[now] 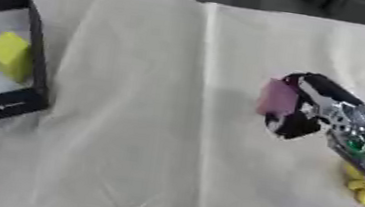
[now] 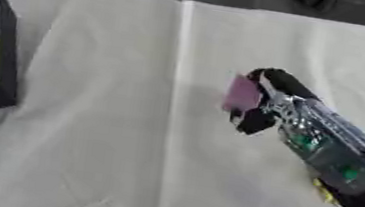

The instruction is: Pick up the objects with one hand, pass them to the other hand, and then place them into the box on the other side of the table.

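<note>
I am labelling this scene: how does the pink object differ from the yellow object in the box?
The pink object is held by the right robot hand above the cloth; the yellow object lies inside the black box, touched by nothing. The pink one is at the right side, the yellow one at the far left. Both look like small blocks.

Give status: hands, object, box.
Right robot hand shut on pink block, mid-table. Left robot hand not in view. Black box at left edge holds yellow block. Yellow object lies under right arm; cloth between hand and box bare.
</note>
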`<move>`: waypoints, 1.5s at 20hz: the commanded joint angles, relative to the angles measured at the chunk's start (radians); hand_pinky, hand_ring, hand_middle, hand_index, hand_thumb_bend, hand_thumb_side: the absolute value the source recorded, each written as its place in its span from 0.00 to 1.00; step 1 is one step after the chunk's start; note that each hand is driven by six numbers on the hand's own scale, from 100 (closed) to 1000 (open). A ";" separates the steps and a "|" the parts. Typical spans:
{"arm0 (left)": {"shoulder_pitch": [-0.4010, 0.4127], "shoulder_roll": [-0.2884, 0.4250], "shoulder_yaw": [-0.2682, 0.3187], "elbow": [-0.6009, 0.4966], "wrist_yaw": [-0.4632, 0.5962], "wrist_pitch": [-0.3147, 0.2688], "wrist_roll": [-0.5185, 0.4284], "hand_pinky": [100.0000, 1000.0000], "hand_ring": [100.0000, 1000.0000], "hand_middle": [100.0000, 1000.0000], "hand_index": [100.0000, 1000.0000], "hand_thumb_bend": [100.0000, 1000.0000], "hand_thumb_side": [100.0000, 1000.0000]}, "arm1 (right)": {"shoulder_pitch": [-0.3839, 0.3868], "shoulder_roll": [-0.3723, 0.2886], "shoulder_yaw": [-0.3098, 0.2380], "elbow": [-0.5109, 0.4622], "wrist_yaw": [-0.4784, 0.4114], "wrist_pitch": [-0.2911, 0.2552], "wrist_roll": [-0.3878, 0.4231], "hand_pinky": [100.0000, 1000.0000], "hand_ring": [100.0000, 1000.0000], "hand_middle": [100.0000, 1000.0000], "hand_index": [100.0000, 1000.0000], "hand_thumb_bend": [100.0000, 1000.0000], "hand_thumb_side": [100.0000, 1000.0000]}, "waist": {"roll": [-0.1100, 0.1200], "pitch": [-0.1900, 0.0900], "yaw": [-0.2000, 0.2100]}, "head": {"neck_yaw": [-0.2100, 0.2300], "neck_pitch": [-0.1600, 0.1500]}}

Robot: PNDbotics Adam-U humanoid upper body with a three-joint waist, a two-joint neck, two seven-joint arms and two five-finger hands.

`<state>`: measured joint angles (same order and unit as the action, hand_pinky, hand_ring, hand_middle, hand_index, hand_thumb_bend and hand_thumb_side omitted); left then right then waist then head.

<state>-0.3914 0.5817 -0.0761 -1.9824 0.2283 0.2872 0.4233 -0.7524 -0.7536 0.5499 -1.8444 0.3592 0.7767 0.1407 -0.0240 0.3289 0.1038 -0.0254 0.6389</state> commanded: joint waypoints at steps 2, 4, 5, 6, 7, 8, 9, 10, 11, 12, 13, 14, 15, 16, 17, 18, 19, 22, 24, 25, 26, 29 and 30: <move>-0.023 0.044 -0.012 -0.018 0.004 0.018 -0.031 0.88 0.75 0.77 0.77 0.00 0.77 | -0.004 -0.037 -0.066 -0.118 0.026 -0.040 -0.062 0.71 0.43 0.51 0.55 0.00 0.00 | 0.008 -0.033 -0.006 | 0.017 -0.009; -0.040 0.059 -0.029 -0.018 0.012 0.039 -0.059 0.88 0.75 0.77 0.77 0.00 0.77 | -0.006 -0.032 -0.065 -0.147 0.045 -0.062 -0.081 0.71 0.43 0.51 0.55 0.00 0.00 | 0.012 -0.038 -0.009 | 0.024 -0.007; -0.051 0.066 -0.036 -0.018 0.014 0.047 -0.073 0.88 0.75 0.77 0.77 0.00 0.77 | -0.008 -0.025 -0.061 -0.151 0.057 -0.076 -0.089 0.70 0.43 0.51 0.55 0.00 0.00 | 0.014 -0.040 -0.010 | 0.027 -0.007; -0.061 0.072 -0.043 -0.018 0.017 0.054 -0.087 0.88 0.75 0.77 0.77 0.00 0.77 | -0.009 -0.016 -0.057 -0.153 0.070 -0.089 -0.098 0.70 0.42 0.52 0.55 0.00 0.00 | 0.016 -0.041 -0.010 | 0.030 -0.007; -0.071 0.078 -0.049 -0.018 0.019 0.060 -0.100 0.88 0.75 0.76 0.77 0.00 0.77 | -0.011 -0.005 -0.054 -0.155 0.083 -0.103 -0.107 0.69 0.42 0.52 0.55 0.00 0.00 | 0.018 -0.042 -0.011 | 0.034 -0.006; -0.080 0.084 -0.055 -0.018 0.022 0.067 -0.113 0.88 0.75 0.76 0.77 0.00 0.77 | -0.012 0.006 -0.050 -0.155 0.095 -0.116 -0.115 0.69 0.42 0.51 0.55 0.00 0.00 | 0.020 -0.043 -0.012 | 0.038 -0.006; -0.090 0.090 -0.062 -0.018 0.025 0.075 -0.126 0.88 0.75 0.76 0.77 0.00 0.77 | -0.014 0.016 -0.045 -0.155 0.108 -0.130 -0.123 0.69 0.42 0.51 0.55 0.00 0.00 | 0.021 -0.044 -0.012 | 0.042 -0.006; -0.099 0.096 -0.070 -0.018 0.027 0.084 -0.138 0.88 0.75 0.76 0.77 0.00 0.77 | -0.016 0.027 -0.041 -0.156 0.119 -0.144 -0.131 0.69 0.42 0.51 0.55 0.00 0.00 | 0.023 -0.044 -0.013 | 0.046 -0.006; -0.108 0.103 -0.077 -0.018 0.027 0.092 -0.152 0.88 0.75 0.76 0.77 0.00 0.78 | -0.019 0.038 -0.038 -0.156 0.131 -0.158 -0.137 0.69 0.42 0.51 0.55 0.00 0.00 | 0.024 -0.044 -0.013 | 0.050 -0.006; -0.118 0.109 -0.086 -0.018 0.027 0.101 -0.166 0.88 0.75 0.76 0.77 0.00 0.78 | -0.022 0.050 -0.033 -0.156 0.144 -0.172 -0.142 0.69 0.42 0.52 0.55 0.00 0.00 | 0.025 -0.045 -0.014 | 0.054 -0.006; -0.128 0.114 -0.096 -0.018 0.028 0.111 -0.180 0.88 0.75 0.76 0.76 0.00 0.78 | -0.025 0.062 -0.028 -0.156 0.158 -0.186 -0.147 0.70 0.42 0.51 0.55 0.00 0.00 | 0.026 -0.045 -0.014 | 0.057 -0.006; -0.139 0.120 -0.105 -0.018 0.029 0.122 -0.194 0.88 0.75 0.76 0.76 0.00 0.78 | -0.027 0.072 -0.022 -0.156 0.172 -0.201 -0.148 0.70 0.42 0.52 0.55 0.00 0.00 | 0.026 -0.045 -0.014 | 0.059 -0.007; -0.149 0.125 -0.113 -0.018 0.030 0.132 -0.208 0.88 0.75 0.76 0.77 0.00 0.78 | -0.027 0.080 -0.016 -0.156 0.186 -0.214 -0.146 0.70 0.42 0.51 0.55 0.00 0.00 | 0.027 -0.046 -0.013 | 0.060 -0.007; -0.163 0.133 -0.126 -0.018 0.031 0.143 -0.223 0.88 0.75 0.76 0.77 0.00 0.78 | -0.027 0.089 -0.009 -0.156 0.200 -0.228 -0.142 0.70 0.42 0.51 0.55 0.00 0.00 | 0.028 -0.046 -0.012 | 0.061 -0.008; -0.175 0.139 -0.136 -0.018 0.032 0.155 -0.237 0.87 0.75 0.76 0.77 0.00 0.78 | -0.025 0.096 -0.003 -0.156 0.214 -0.240 -0.138 0.70 0.42 0.51 0.55 0.00 0.00 | 0.029 -0.047 -0.011 | 0.063 -0.008; -0.191 0.146 -0.152 -0.018 0.034 0.167 -0.252 0.87 0.75 0.76 0.77 0.00 0.79 | -0.023 0.103 0.002 -0.156 0.228 -0.253 -0.135 0.70 0.43 0.51 0.55 0.00 0.00 | 0.030 -0.047 -0.010 | 0.065 -0.008; -0.207 0.150 -0.169 -0.018 0.037 0.181 -0.266 0.87 0.75 0.76 0.77 0.00 0.79 | -0.022 0.110 0.005 -0.156 0.242 -0.266 -0.136 0.70 0.43 0.51 0.55 0.00 0.00 | 0.031 -0.048 -0.009 | 0.067 -0.008; -0.251 0.155 -0.219 -0.018 0.041 0.220 -0.309 0.87 0.75 0.76 0.78 0.00 0.79 | -0.024 0.131 0.011 -0.156 0.285 -0.303 -0.149 0.71 0.44 0.51 0.55 0.00 0.00 | 0.034 -0.050 -0.006 | 0.073 -0.007; -0.286 0.158 -0.254 -0.018 0.042 0.247 -0.338 0.87 0.75 0.76 0.79 0.00 0.79 | -0.032 0.145 0.014 -0.156 0.313 -0.327 -0.161 0.71 0.44 0.51 0.55 0.00 0.00 | 0.036 -0.052 -0.006 | 0.074 -0.006; -0.303 0.159 -0.273 -0.018 0.040 0.261 -0.352 0.88 0.76 0.77 0.79 0.00 0.76 | -0.035 0.151 0.016 -0.156 0.327 -0.340 -0.167 0.71 0.45 0.51 0.55 0.00 0.00 | 0.037 -0.053 -0.005 | 0.075 -0.005; -0.322 0.161 -0.294 -0.018 0.038 0.275 -0.366 0.88 0.76 0.77 0.80 0.00 0.80 | -0.039 0.158 0.019 -0.156 0.342 -0.353 -0.173 0.71 0.45 0.51 0.55 0.00 0.00 | 0.039 -0.054 -0.005 | 0.077 -0.004; -0.372 0.163 -0.352 -0.018 0.023 0.320 -0.410 0.88 0.77 0.78 0.82 0.00 0.80 | -0.043 0.173 0.026 -0.156 0.386 -0.387 -0.184 0.71 0.46 0.51 0.55 0.00 0.00 | 0.043 -0.056 -0.004 | 0.079 -0.002; -0.386 0.161 -0.368 -0.018 0.016 0.336 -0.426 0.88 0.77 0.79 0.83 0.00 0.79 | -0.043 0.178 0.028 -0.156 0.402 -0.395 -0.185 0.71 0.46 0.51 0.55 0.00 0.00 | 0.044 -0.057 -0.004 | 0.080 -0.001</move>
<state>-0.7605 0.7138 -0.4329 -1.9832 0.2536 0.6091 0.0148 -0.7766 -0.5735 0.5828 -1.9793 0.7397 0.3960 -0.0399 0.0184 0.3003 0.0983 0.0511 0.6395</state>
